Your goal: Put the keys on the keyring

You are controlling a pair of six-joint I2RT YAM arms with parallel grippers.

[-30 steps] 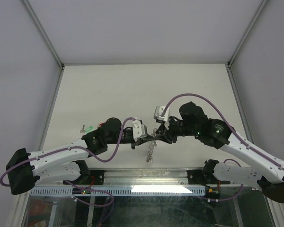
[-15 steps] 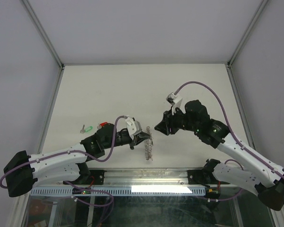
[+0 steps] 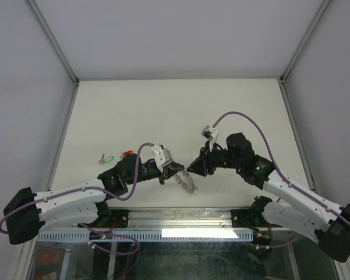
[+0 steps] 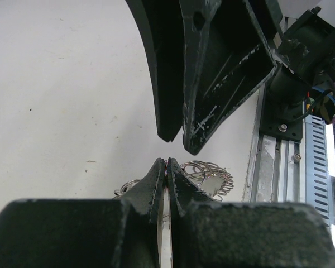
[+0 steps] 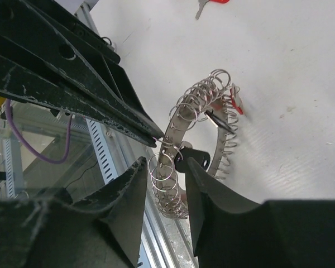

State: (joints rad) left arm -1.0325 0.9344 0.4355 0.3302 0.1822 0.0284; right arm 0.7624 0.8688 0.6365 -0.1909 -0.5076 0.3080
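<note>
The keyring (image 3: 187, 182) is shown at lower centre of the top view, held on edge, with its fringe of small wire loops turned toward the near rail. The left tool (image 3: 178, 169) is pressed together on the keyring's rim. The right tool (image 5: 164, 167) is spread, with one finger set on either side of the fringe loops; whether they are touched cannot be told. A black-headed key (image 5: 191, 156) and a red-headed key (image 5: 235, 104) are seen at the ring. Farther off, at centre left, a red key (image 3: 127, 154) and a green key (image 3: 108, 158) are laid loose on the surface (image 3: 163, 105).

Silvery-grey keyring (image 5: 176, 120), red-headed key (image 3: 127, 154), green-headed key (image 3: 108, 157), white table (image 3: 163, 105)
</note>
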